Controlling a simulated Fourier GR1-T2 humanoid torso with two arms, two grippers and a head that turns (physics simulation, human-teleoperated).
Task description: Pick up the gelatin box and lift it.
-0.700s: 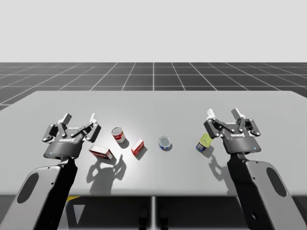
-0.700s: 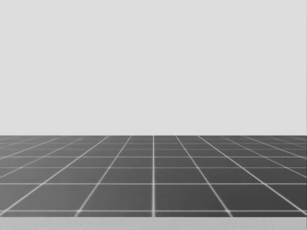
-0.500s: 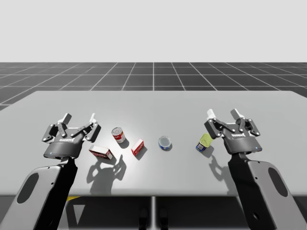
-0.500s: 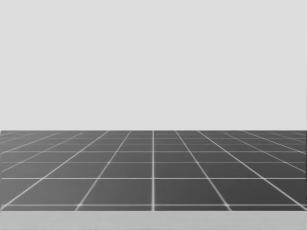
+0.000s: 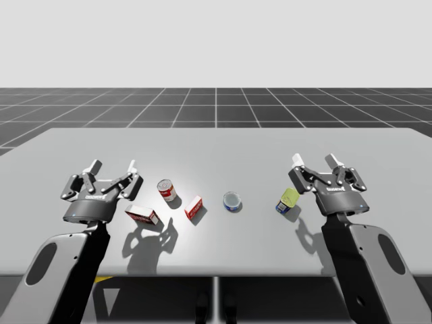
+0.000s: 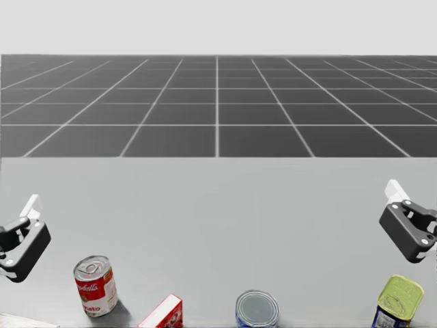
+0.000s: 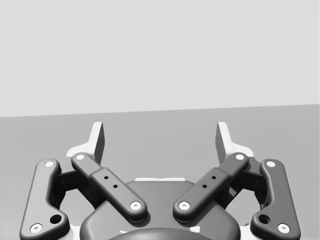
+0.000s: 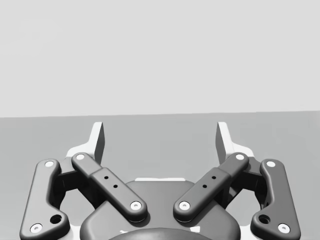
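Two red and white boxes lie on the grey table (image 5: 216, 145). A small one (image 5: 194, 207) (image 6: 164, 314) rests on its edge near the middle. A flatter one (image 5: 142, 214) lies just right of and below my left gripper (image 5: 112, 165) (image 7: 160, 135). Which of them is the gelatin box I cannot tell. The left gripper hovers open with nothing between its fingers (image 6: 31, 205). My right gripper (image 5: 314, 160) (image 8: 160, 135) is open too, at the table's right side above a yellow-lidded can.
A red and white can (image 5: 167, 191) (image 6: 95, 285) stands between the two boxes. A blue can with a silver top (image 5: 231, 201) (image 6: 257, 309) sits at mid-table. The yellow-lidded blue can (image 5: 288, 201) (image 6: 398, 301) stands by my right gripper's finger (image 6: 395, 191).
My head has turned downward, bringing the table, cans and gripper fingers into the head view. Both arms have hardly moved and the objects lie as before.
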